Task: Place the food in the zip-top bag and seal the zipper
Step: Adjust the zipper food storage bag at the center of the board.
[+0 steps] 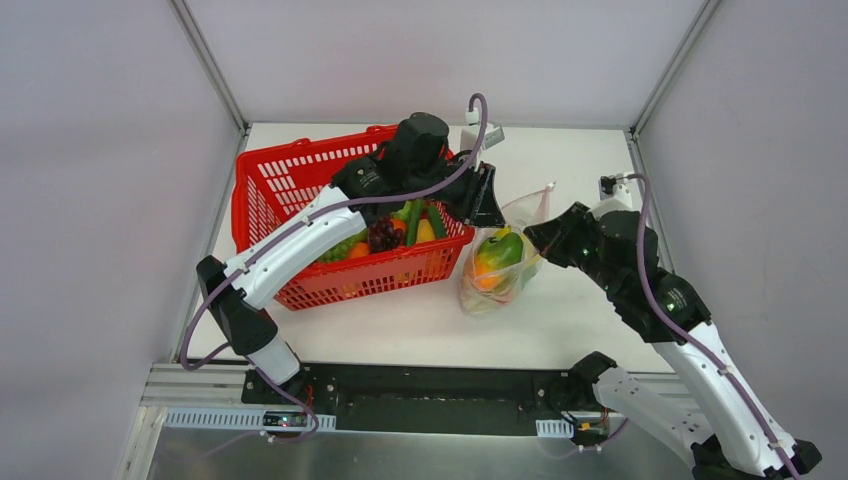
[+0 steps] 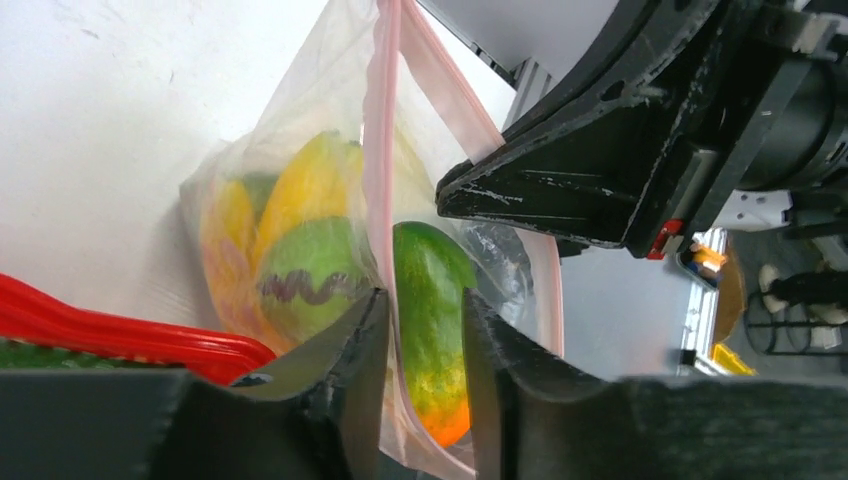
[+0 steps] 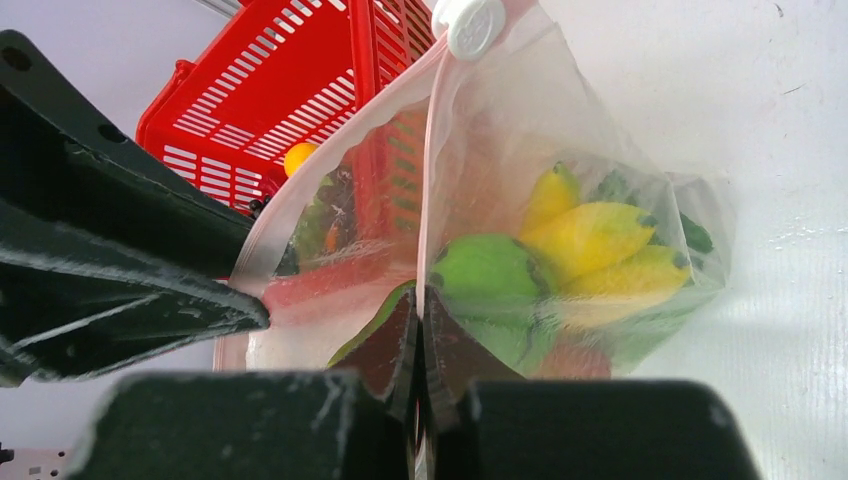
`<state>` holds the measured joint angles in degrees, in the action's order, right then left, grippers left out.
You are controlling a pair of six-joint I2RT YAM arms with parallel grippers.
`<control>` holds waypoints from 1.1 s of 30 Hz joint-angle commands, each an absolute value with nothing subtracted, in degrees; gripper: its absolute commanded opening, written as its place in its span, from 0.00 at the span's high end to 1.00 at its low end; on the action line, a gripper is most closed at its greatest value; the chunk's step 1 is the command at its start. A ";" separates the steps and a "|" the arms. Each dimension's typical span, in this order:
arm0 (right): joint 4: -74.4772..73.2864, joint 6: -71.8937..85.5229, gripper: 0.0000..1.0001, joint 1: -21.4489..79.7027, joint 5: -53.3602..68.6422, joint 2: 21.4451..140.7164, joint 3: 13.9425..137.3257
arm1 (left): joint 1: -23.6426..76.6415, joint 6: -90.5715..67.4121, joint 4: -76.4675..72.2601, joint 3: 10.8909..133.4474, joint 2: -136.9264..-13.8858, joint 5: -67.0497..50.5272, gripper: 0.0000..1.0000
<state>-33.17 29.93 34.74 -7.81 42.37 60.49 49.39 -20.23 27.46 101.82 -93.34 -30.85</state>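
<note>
Right gripper (image 3: 421,345) was clenched, fingers fully together on the zipper (image 3: 427,200), the pink strip running straight down into the pinch. Left gripper (image 2: 424,310) sat partly open astride the bag mouth. We saw the strip lying against one finger's inner face, with a green-to-orange piece (image 2: 425,255) showing in the gap. The zip-top bag (image 3: 610,130) hung between the two grippers, mouth up and still unsealed, with a white slider (image 3: 475,22) at the strip's far end. Inside it were yellow bananas (image 3: 590,240) and a green piece (image 2: 310,280). The only marking we found was a wavy purple line on that green piece, not text. The bag stood on the table (image 1: 560,320) just beside the red basket (image 1: 290,175), which held more food (image 1: 385,235).
</note>
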 commanded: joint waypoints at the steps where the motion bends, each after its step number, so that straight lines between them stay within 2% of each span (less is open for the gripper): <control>1: -28.98 31.21 1.00 34.92 -7.13 42.69 60.81 | 49.12 -20.89 22.58 101.61 -90.72 -34.06 0.57; 6: -28.92 31.55 1.00 34.90 -7.92 42.72 60.12 | 49.13 -20.13 20.89 98.03 -88.74 -35.67 0.36; 13: -28.02 31.51 1.00 34.90 -7.67 43.05 59.39 | 49.10 -14.51 25.73 93.54 -82.25 -27.44 0.24; 21: -27.03 31.81 1.00 34.89 -7.62 43.42 59.08 | 49.81 -14.19 25.12 84.98 -74.68 -21.10 0.22; 29: -26.12 32.14 1.00 34.89 -7.81 43.70 58.90 | 56.18 -16.31 12.80 69.87 -65.36 -11.36 0.23; 33: -25.85 32.43 1.00 34.96 -7.67 43.73 58.61 | 59.55 -14.90 8.22 66.31 -63.48 -5.26 0.23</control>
<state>-29.61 31.40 34.74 -7.70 43.88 58.78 56.95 -15.86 17.34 68.36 -66.28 -13.08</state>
